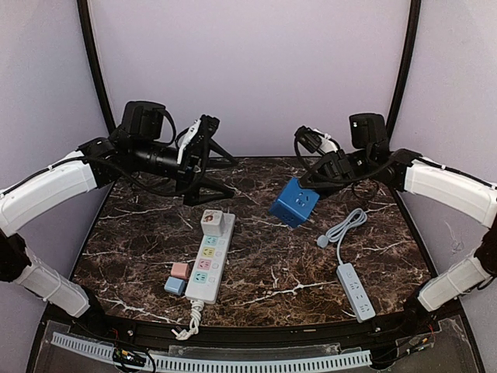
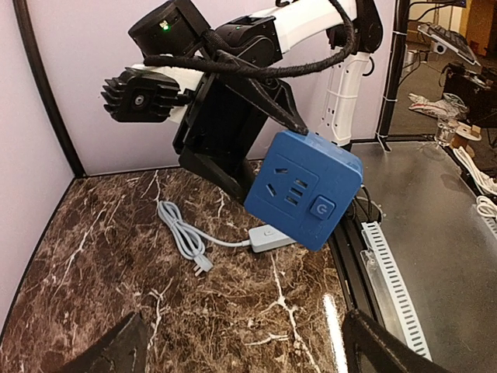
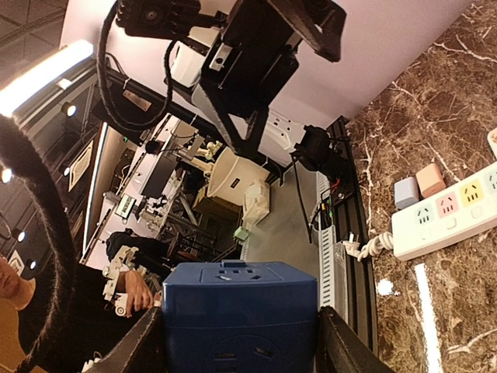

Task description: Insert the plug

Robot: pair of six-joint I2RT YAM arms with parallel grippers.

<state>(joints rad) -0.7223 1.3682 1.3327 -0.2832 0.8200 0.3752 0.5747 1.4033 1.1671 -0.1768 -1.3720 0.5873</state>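
Slotted cable duct [image 1: 233, 361] runs along the desk's [image 1: 140, 233] near edge. Left claw [image 1: 233, 177] spread, holding nothing, raised over the desk's far middle. Multi-coloured power strip [image 1: 208, 256] flat mid-desk. Right claw [image 3: 241, 338] pinches blue socket cube [image 1: 293, 202] (lifted off the surface). Grey plug [image 1: 322, 242] lies on the marble to the cube's right, corded to white strip [image 1: 356, 291].
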